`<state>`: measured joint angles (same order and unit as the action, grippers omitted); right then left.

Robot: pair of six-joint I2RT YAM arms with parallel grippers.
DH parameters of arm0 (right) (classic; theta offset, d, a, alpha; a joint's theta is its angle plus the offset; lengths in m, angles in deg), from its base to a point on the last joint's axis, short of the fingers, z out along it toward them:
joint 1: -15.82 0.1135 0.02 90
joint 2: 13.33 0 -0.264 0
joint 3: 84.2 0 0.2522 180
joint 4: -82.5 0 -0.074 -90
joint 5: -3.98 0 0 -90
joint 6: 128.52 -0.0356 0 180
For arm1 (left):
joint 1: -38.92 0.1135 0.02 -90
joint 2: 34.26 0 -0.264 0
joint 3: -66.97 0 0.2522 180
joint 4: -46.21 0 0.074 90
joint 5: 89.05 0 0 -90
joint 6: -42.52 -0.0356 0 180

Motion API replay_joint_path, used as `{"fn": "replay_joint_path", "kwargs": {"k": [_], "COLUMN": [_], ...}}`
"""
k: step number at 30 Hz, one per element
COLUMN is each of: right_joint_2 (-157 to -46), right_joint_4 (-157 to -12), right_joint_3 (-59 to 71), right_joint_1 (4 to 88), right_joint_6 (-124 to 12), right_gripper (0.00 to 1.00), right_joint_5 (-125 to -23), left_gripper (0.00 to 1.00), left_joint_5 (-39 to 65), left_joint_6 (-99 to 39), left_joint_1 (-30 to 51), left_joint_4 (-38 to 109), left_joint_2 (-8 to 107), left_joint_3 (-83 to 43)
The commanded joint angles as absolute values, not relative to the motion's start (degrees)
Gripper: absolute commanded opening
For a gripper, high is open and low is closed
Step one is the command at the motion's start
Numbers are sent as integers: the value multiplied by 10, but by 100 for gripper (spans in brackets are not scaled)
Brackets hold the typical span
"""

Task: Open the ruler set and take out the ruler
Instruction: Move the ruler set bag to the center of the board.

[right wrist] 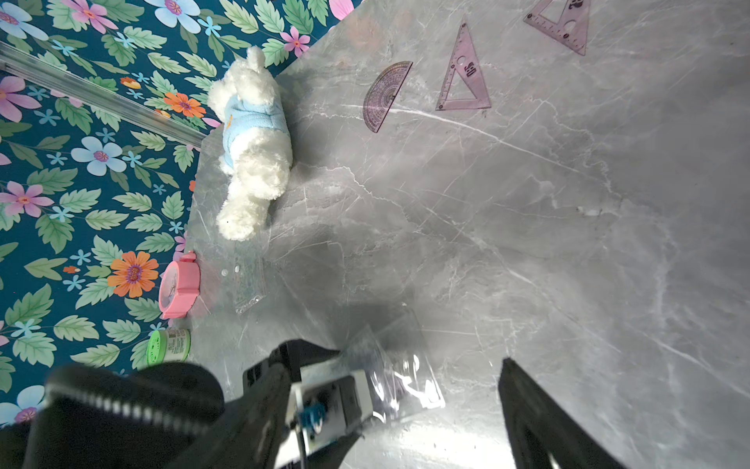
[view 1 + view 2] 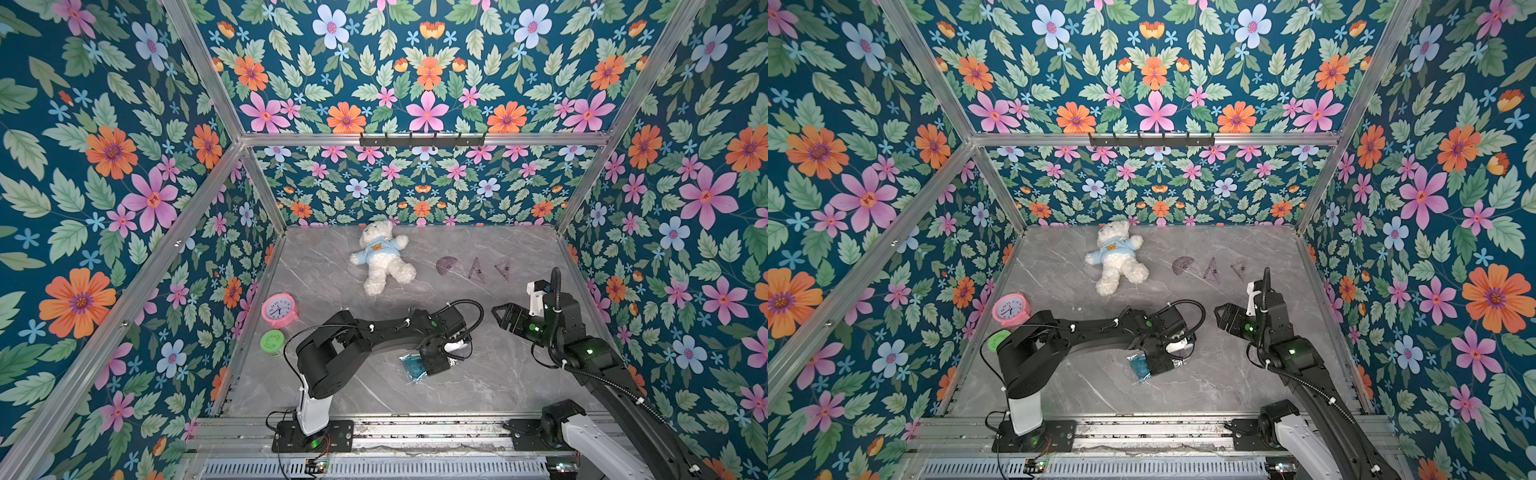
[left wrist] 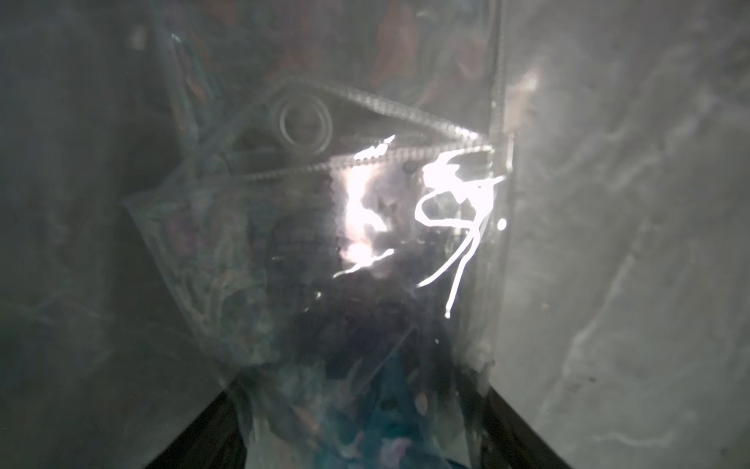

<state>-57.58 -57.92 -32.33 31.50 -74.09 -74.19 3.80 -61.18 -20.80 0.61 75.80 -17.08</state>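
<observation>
Ruler-set pouch (image 2: 410, 369) lies near-centre, under the left gripper (image 2: 430, 361) (clamped or not, I cannot tell); the right gripper (image 2: 500, 316) hangs spread and empty. Looks flimsy, slippery film, so pinch an edge by its mouth.

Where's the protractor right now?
In both top views the protractor lies flat on the table, far part, just right of centre, between the teddy bear and the tall set square, touching neither.

bear (image 2: 384, 259) 1 | clock (image 2: 278, 309) 1 | jar (image 2: 272, 343) 1 | protractor (image 2: 446, 264) 1 | set squares (image 2: 476, 270) (image 2: 503, 270) 2 | pouch (image 2: 411, 365) 1 — arms (image 2: 365, 332) (image 2: 590, 353) 2
</observation>
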Motion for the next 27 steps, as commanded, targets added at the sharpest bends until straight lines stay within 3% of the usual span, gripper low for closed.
{"fn": "replay_joint_path", "kwargs": {"k": [1, 21, 27], "right_joint_2": [-576, -674, -699], "right_joint_4": [-588, -649, -710], "right_joint_3": [-325, -327, -341], "right_joint_1": [315, 315, 315], "right_joint_6": [-742, -727, -727], "right_gripper": [82, 82, 82], "right_joint_5": [-746, -703, -636], "left_gripper": [77, 77, 87], "left_joint_5": [-56, -36, -30], "left_joint_6": [-572, -387, -400], "left_joint_1": [-184, -167, -166], "left_joint_4": [35, 111, 135], "left_joint_2": [788, 666, 622], "left_joint_3": [-172, -77, -60]}}
